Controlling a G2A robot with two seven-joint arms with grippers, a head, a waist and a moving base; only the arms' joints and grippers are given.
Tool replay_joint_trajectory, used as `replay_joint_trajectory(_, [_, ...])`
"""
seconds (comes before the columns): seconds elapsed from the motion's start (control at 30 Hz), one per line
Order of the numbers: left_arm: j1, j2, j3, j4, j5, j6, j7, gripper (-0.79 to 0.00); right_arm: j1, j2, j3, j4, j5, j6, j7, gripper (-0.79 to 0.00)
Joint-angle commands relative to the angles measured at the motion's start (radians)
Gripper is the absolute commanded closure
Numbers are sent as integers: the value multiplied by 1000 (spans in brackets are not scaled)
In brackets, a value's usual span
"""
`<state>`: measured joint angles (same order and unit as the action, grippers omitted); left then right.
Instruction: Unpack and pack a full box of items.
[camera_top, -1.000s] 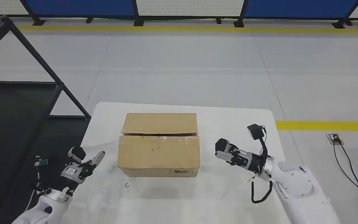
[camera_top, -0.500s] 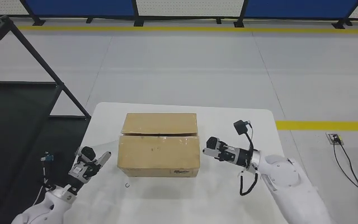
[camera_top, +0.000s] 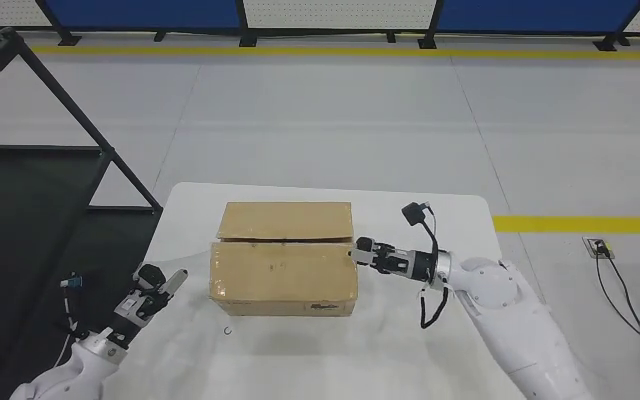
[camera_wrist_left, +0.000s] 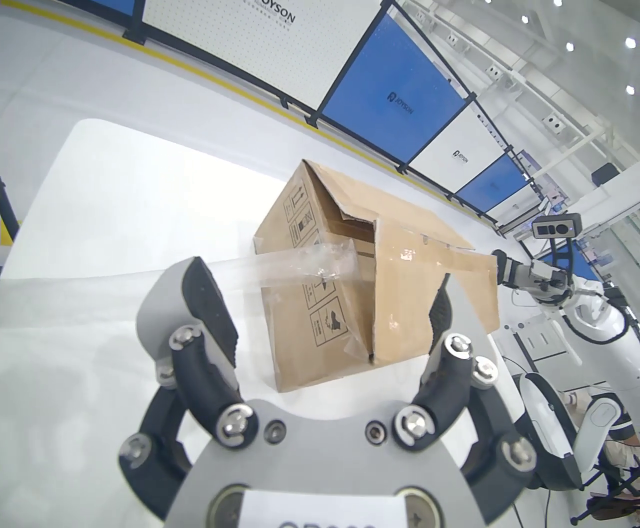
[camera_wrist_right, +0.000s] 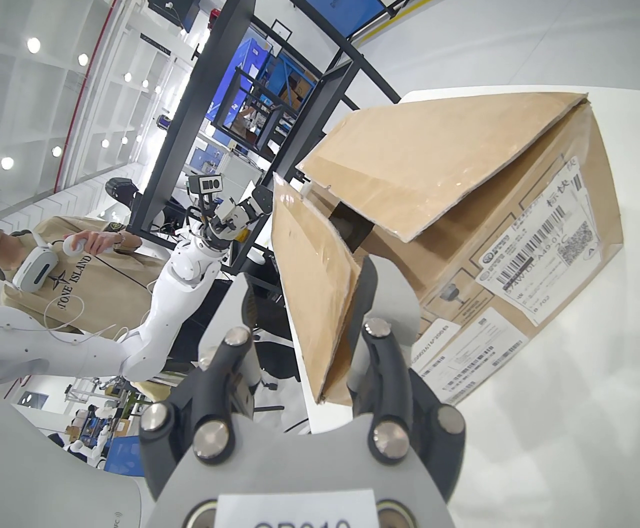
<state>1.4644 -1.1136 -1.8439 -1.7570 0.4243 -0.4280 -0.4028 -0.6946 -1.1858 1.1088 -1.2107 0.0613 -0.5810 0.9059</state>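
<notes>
left hand (camera_wrist_left: 320, 292): wide open, holds nothing; low over the front-left corner of the surface (camera_top: 420, 340), near the box's left end but apart from it
small dark bit (camera_top: 229, 331): lies on the surface just in front of the box's left front corner; too small to tell what it is
box (camera_top: 285, 275): brown cardboard, sits on its base mid-surface, long side facing the robot; top flaps not sealed
loose tape (camera_wrist_left: 305, 260): clear strip, stuck to the box's left end, peeling off and sticking out toward the left hand
near flap (camera_wrist_right: 310, 260): lifted a bit at its right end, edge raised off the box top
right hand (camera_wrist_right: 312, 285): at the box's top right corner; fingers parted with the near flap's corner between them; one finger (camera_wrist_right: 380, 300) touches the flap, a gap shows on the other side, so not clamped
labels (camera_wrist_right: 540, 250): white printed stickers on the box's right end face
far flap (camera_top: 287, 220): also slightly raised; a dark slit shows between the two flaps, contents cannot be made out
floor (camera_top: 320, 120): pale grey beyond the surface, with a yellow line (camera_top: 300, 50) far back
panels (camera_top: 140, 12): blue and white, along the far edge behind the yellow line
</notes>
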Motion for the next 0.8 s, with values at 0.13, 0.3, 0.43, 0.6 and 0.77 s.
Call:
replay_joint_trajectory(0.13, [-1,2,4,2,-2,2,1,-785,28,-7,-30,28,-14,17,0,-357])
replay_joint_trajectory(0.3, [-7,4,10,14,-3,9,4,-785,46,-12,-55,51,-32,29,-3,-351])
replay_joint_trajectory(0.43, [-9,5,15,22,-9,10,14,-785,60,-17,-72,71,-38,36,-6,-271])
replay_joint_trajectory(0.6, [-4,6,16,28,-13,8,24,-785,61,-19,-79,83,-40,33,-21,-46])
replay_joint_trajectory(0.77, [3,7,17,27,-14,7,32,-785,46,-15,-68,81,-37,30,-33,-15])
